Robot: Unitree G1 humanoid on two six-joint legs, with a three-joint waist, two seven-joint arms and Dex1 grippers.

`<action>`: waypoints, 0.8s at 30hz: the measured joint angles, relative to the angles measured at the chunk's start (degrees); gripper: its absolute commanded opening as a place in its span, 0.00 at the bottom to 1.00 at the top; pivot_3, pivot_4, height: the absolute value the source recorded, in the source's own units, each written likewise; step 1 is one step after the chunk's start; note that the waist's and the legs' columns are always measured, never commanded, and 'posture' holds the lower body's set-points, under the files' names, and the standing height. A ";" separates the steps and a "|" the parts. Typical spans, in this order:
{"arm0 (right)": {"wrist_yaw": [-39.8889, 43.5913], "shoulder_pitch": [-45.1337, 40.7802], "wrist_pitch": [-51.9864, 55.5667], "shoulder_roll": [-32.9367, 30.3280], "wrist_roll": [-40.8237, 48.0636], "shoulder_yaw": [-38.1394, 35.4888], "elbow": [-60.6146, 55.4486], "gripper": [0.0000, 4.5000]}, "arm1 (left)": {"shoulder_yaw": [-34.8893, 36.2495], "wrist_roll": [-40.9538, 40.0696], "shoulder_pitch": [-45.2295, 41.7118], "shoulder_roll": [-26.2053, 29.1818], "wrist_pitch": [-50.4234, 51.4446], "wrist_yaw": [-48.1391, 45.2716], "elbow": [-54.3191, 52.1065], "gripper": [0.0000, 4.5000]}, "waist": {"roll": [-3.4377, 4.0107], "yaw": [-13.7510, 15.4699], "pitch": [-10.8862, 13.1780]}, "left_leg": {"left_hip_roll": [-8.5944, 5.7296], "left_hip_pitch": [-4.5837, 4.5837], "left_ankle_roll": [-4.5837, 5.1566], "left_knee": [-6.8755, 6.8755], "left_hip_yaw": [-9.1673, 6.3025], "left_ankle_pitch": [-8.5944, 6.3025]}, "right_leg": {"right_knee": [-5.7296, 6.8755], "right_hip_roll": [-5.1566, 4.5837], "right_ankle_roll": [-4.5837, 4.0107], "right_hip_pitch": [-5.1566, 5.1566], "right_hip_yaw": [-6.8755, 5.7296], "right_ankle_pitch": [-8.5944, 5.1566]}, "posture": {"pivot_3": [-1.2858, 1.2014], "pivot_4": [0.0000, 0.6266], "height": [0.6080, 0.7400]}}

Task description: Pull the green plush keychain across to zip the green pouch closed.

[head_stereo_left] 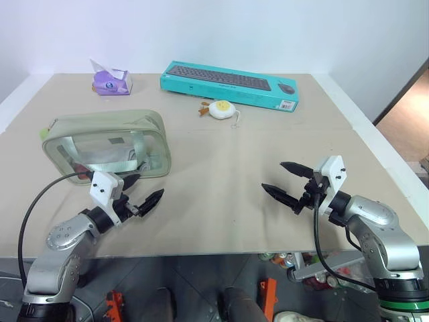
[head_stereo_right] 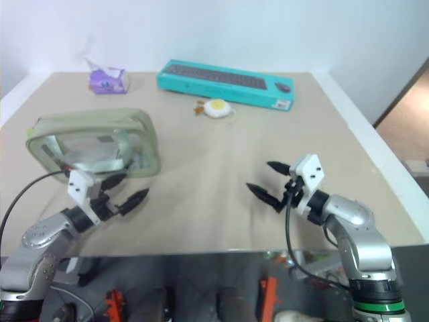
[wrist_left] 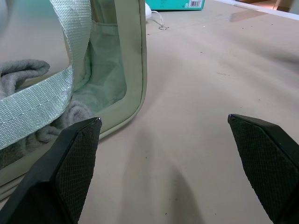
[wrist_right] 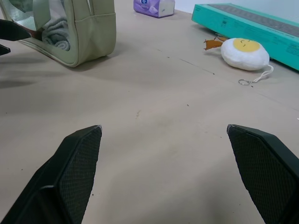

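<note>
The left claw (head_stereo_left: 139,194) stands wide and empty, level over the counter (head_stereo_left: 221,161) just beside the near corner of the green pouch (head_stereo_left: 107,144); the right claw (head_stereo_left: 286,181), equally wide and empty, hangs well apart to the right; the pouch stands on the counter's left side, window toward the robot; I cannot make out the green plush keychain; this looks like the approach step, so the next move calls for finding the keychain along the top zipper.
</note>
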 measured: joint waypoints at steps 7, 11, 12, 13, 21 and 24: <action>0.89 -2.14 0.14 0.03 -0.04 1.35 1.43 0.99 | -1.34 -0.87 -0.89 0.57 0.33 -3.48 0.03 1.00 | 0.00 -0.01 0.00 | 0.00 0.00 0.00 0.01 0.00 0.00 | 0.00 0.00 0.00 0.01 -0.01 0.01 | 0.52 0.24 1.00; 2.64 -2.14 0.12 -0.07 -0.05 2.25 1.54 0.99 | -1.71 -0.87 -2.24 0.57 0.33 -4.46 0.11 1.00 | 0.00 0.00 0.00 | 0.00 -0.01 0.00 0.00 0.00 0.00 | 0.00 0.01 -0.01 0.00 0.00 0.00 | 0.52 0.24 1.00; 2.89 -2.14 0.11 -0.18 -0.05 2.32 1.54 0.99 | -1.85 -0.85 -2.39 0.57 0.31 -4.56 0.11 1.00 | 0.00 0.00 0.00 | 0.00 -0.01 0.00 0.00 0.00 0.00 | 0.00 0.00 -0.01 0.00 0.00 0.00 | 0.52 0.24 1.00; 3.02 -2.14 0.10 -0.24 -0.05 2.34 1.54 0.99 | -1.99 -0.85 -2.43 0.57 0.31 -4.63 0.11 1.00 | 0.00 0.00 0.00 | -0.01 -0.01 0.00 0.00 0.01 0.00 | 0.00 0.00 0.00 0.00 0.00 -0.01 | 0.52 0.24 1.00; 7.37 -2.17 2.38 -2.27 2.89 2.09 0.04 0.99 | -0.77 -11.02 -19.44 10.33 10.00 -8.70 -7.44 1.00 | -0.08 0.42 0.05 | 0.01 -0.07 0.11 0.05 -0.12 0.10 | 0.03 0.01 -0.01 0.03 -0.22 0.05 | 0.52 0.24 1.00; 9.16 -2.77 5.80 -4.37 6.33 1.67 -1.80 0.99 | 1.74 -14.13 -29.41 21.70 13.04 -17.03 -3.40 1.00 | 0.08 -0.34 -0.02 | -0.04 0.11 0.16 -0.01 0.05 0.02 | 0.02 -0.02 0.01 0.05 0.00 0.02 | 0.52 0.24 1.00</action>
